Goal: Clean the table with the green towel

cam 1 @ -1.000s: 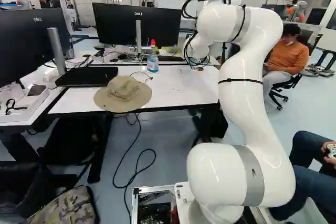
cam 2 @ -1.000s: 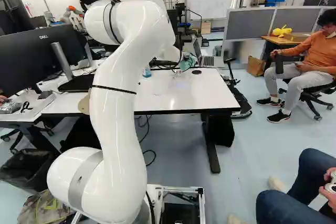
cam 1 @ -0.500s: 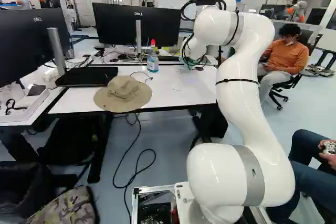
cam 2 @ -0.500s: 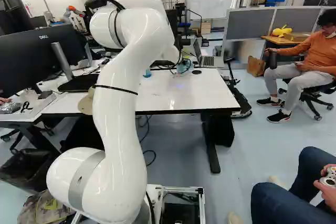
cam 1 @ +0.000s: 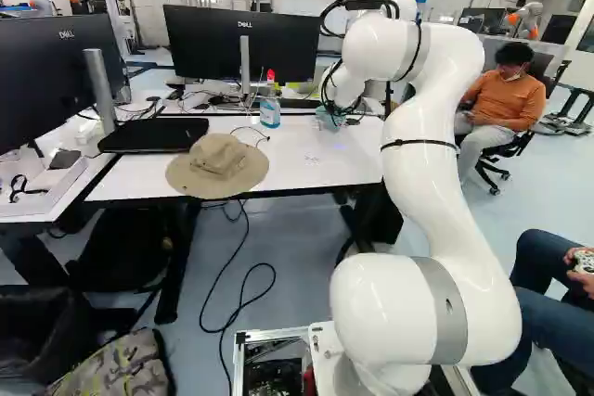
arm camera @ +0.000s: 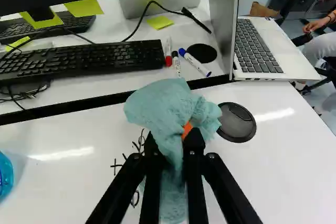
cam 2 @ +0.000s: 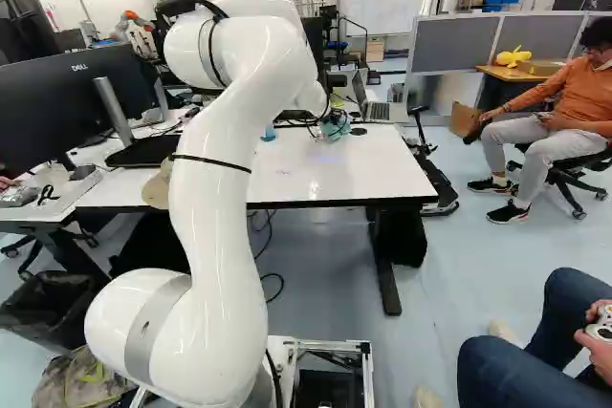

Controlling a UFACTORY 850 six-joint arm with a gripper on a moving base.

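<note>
table edge (arm camera: 63, 107) beyond gripped towel (arm camera: 163, 103)

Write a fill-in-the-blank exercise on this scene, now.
The pincer grips the towel between its two black ____.
The lid of the laptop is ____.
The bottle has a ____ top.
In the left base view, a tan ____ lies at the table's near edge.

Missing words: fingers; open; red; hat.

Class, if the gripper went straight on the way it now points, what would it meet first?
Probably the white tabletop, near the black marks, with the gripped green towel touching first. How wide the gap is, if any, is unclear.
</note>
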